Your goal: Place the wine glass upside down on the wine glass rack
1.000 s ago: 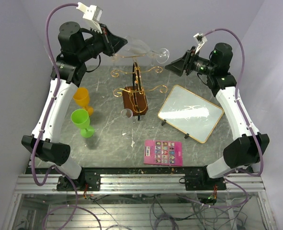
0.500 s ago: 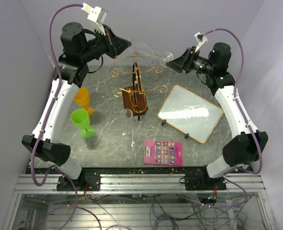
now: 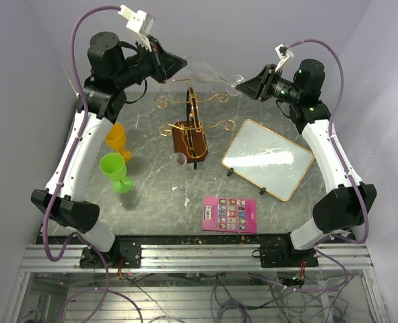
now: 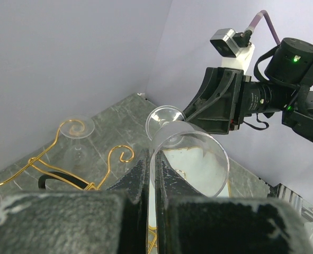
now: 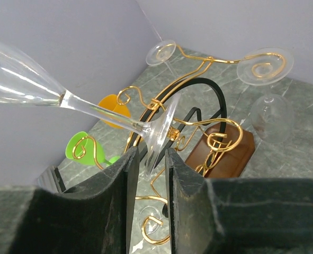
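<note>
The clear stemmed wine glass [image 3: 199, 69] hangs sideways above the gold wire rack [image 3: 190, 138] with its brown block base. The left hand [image 4: 152, 159] clamps its bowl rim. The right hand [image 5: 152, 156] straddles the foot, probably for a handover; I cannot tell if it grips.

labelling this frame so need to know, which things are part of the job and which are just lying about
Job: wine glass, wine glass rack, left gripper, right gripper.
Lying about: orange goblet, green goblet, whiteboard, pink card, small clear cup.
</note>
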Controlling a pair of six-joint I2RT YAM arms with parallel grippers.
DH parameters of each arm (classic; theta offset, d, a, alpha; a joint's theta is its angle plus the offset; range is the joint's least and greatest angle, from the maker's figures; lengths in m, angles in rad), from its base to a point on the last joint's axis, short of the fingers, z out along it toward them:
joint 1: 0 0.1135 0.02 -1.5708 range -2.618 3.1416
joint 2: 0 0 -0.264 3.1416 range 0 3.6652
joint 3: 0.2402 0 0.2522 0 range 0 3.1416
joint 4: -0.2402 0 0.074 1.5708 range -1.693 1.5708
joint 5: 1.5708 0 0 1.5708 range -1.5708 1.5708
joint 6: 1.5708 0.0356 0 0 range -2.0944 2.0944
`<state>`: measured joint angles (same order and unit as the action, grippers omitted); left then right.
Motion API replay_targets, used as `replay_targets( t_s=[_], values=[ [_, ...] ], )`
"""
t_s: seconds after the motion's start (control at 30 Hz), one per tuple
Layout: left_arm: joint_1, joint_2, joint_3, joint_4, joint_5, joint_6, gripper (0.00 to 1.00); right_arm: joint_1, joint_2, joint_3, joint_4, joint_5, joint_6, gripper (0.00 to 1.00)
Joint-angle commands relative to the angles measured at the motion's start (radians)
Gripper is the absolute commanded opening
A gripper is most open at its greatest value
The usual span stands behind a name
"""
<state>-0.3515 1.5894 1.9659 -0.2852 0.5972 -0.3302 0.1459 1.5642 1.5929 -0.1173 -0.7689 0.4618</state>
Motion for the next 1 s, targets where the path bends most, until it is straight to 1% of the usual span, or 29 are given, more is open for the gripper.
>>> replay_targets(
  t_s=[0.0, 0.2, 0.3, 0.33, 0.43, 0.53, 0.8, 0.97],
  values=[
    [-0.016, -0.017, 0.008, 0.023, 0.027, 0.018, 0.07, 0.001, 0.011, 0.030, 0.015, 0.024, 0.021, 0.25],
    [-0.025, -0.016, 0.003, 0.016, 0.035, 0.041, 0.07, -0.001, 0.015, 0.028, 0.011, 0.044, 0.028, 0.14],
    [-0.030, -0.016, -0.004, 0.017, 0.045, 0.059, 0.07, -0.001, 0.016, 0.031, 0.003, 0.059, 0.025, 0.06],
    [-0.032, -0.016, -0.006, 0.014, 0.044, 0.064, 0.07, -0.002, 0.016, 0.034, -0.003, 0.064, 0.022, 0.00],
    [-0.032, -0.017, -0.014, 0.011, 0.036, 0.074, 0.07, -0.005, 0.015, 0.037, -0.016, 0.084, 0.015, 0.00],
    [-0.032, -0.021, -0.018, 0.004, 0.039, 0.087, 0.16, -0.013, 0.016, 0.039, -0.024, 0.097, 0.010, 0.00],
    [-0.032, -0.040, -0.037, -0.036, 0.027, 0.134, 0.47, -0.065, 0.001, 0.038, -0.031, 0.114, -0.011, 0.00],
    [-0.032, -0.060, -0.045, -0.098, -0.014, 0.216, 0.61, -0.104, -0.016, 0.056, -0.068, 0.179, -0.133, 0.00]
  ],
)
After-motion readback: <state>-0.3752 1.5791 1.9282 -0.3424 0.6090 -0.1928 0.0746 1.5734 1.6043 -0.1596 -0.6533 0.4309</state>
